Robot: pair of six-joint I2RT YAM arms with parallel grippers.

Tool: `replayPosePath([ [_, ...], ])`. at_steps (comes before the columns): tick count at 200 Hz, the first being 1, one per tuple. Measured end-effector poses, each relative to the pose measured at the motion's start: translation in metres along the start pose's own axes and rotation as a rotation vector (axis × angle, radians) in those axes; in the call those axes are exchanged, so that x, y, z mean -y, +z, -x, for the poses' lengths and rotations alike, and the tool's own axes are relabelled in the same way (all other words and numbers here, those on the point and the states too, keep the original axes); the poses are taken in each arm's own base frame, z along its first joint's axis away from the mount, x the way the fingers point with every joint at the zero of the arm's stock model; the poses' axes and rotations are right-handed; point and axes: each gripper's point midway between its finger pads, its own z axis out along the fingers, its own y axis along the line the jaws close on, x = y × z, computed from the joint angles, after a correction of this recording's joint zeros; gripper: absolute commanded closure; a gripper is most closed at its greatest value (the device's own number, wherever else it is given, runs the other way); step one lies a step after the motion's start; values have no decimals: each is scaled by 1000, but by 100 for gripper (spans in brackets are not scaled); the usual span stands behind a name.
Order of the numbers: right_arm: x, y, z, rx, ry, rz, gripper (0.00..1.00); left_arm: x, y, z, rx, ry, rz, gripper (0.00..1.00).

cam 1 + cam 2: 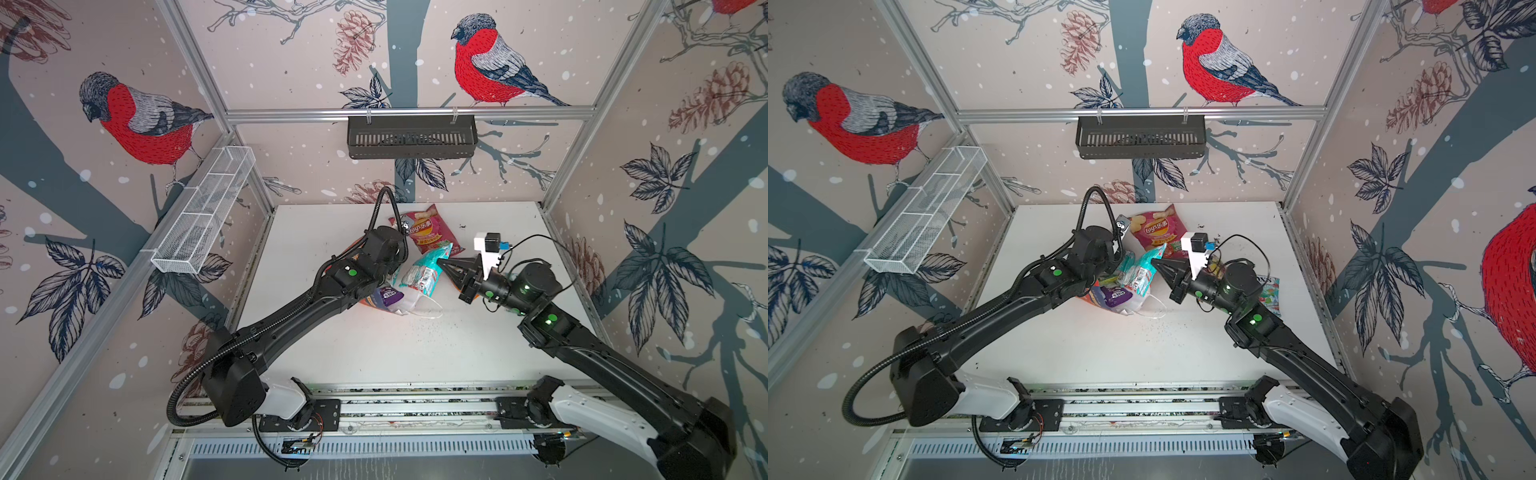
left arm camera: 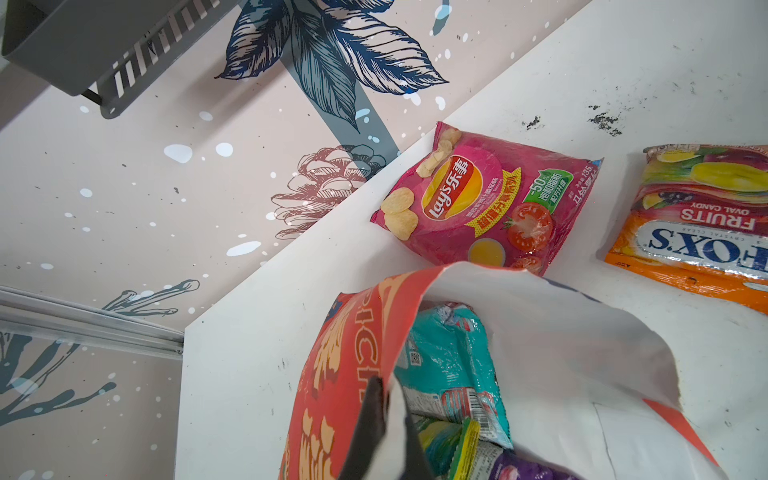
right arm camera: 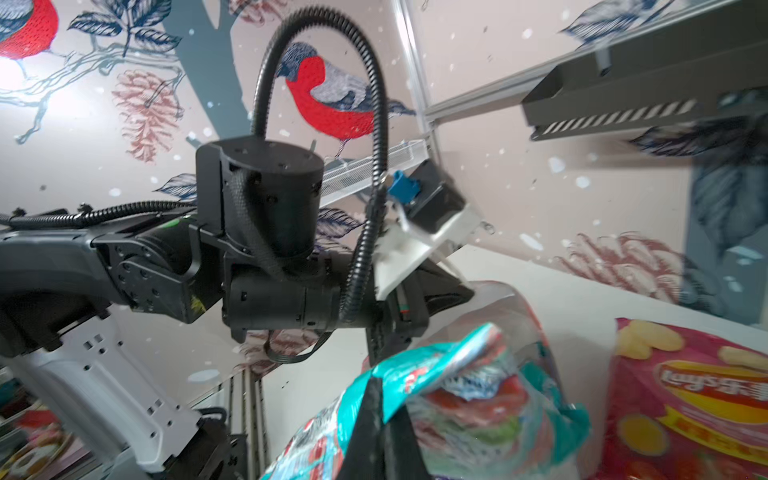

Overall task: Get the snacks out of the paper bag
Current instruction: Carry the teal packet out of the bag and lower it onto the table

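Roughly halfway: the pink chip bag (image 2: 490, 199) and orange pack (image 2: 698, 232) lie on the desk (image 1: 374, 353). The left fingers (image 2: 376, 395) pinch the paper bag (image 2: 353, 332) by its rim. The right fingers (image 3: 372, 403) pinch a teal pack (image 3: 436, 374) at its mouth. The purple pack (image 1: 390, 296) and others sit inside.

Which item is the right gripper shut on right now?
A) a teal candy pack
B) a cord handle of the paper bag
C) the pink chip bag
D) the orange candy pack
A: in the right wrist view the right gripper is pinched shut on the edge of the teal candy pack, while the pink chip bag lies off to the side, not held.
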Motion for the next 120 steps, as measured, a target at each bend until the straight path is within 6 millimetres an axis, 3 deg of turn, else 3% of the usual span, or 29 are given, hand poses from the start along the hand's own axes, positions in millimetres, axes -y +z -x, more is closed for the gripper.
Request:
replayPosePath([
  [29,32,-27,17,49,-44,-206,99,0,0,0,1,1,0,100],
  [56,70,-42,13,13,-59,-413,99,0,-1,1,3,1,0,100],
  [93,112,-57,-19,-151,-29,-633,99,-1,-2,1,5,0,0,100],
  [120,127,-75,-48,-286,1,-744,99,-1,-2,0,7,-1,0,100],
])
